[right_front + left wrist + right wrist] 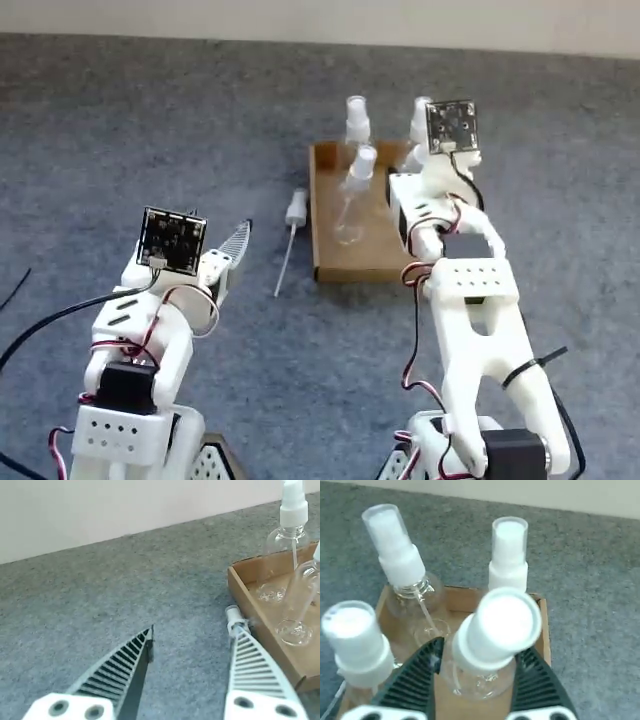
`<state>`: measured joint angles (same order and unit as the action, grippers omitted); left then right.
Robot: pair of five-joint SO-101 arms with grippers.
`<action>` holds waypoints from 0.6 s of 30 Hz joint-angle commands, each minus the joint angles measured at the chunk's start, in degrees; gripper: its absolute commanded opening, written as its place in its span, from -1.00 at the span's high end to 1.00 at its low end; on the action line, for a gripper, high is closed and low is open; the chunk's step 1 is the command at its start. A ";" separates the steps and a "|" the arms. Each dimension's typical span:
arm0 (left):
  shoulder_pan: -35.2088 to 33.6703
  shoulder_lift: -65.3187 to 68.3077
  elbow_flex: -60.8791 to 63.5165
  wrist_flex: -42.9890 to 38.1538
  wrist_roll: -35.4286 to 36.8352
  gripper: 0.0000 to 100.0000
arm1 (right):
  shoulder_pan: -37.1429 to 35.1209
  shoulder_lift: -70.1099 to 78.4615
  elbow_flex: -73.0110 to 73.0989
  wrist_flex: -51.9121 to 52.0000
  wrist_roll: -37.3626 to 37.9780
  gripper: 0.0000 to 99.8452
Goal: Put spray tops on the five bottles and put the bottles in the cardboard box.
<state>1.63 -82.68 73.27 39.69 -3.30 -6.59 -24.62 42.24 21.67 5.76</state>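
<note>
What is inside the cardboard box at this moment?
Four clear bottles with white spray tops are seen in the cardboard box. The nearest bottle covers the base of the far bottle and much of the floor.

Robotics test bench, this one: two white printed-plastic arms (478,320) trail bare red-and-black wiring (411,330) (all out in the open) over a grey felt-like table cover (130,130), plain pale wall (100,510) behind.

Finding: no text, label, brand, number or sign can be read in any view. Each bottle (415,597) is clear, with a plain white spray top (509,545). The cardboard box (322,215) has plain brown walls. Markings on the wrist camera boards (172,240) are too small to read.
</note>
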 commanded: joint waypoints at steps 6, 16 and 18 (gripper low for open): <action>-0.31 -0.22 -0.22 -1.23 0.00 0.56 | -0.31 -0.57 -0.22 -1.10 0.70 0.99; -0.31 -0.22 -0.22 -1.23 0.00 0.56 | -0.84 -0.57 2.77 -1.10 0.70 0.99; -0.31 -0.22 -0.22 -1.23 0.00 0.56 | -1.01 -0.57 2.77 -1.10 0.70 0.99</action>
<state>1.63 -82.68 73.27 39.69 -3.30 -6.59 -24.70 45.67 21.67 5.93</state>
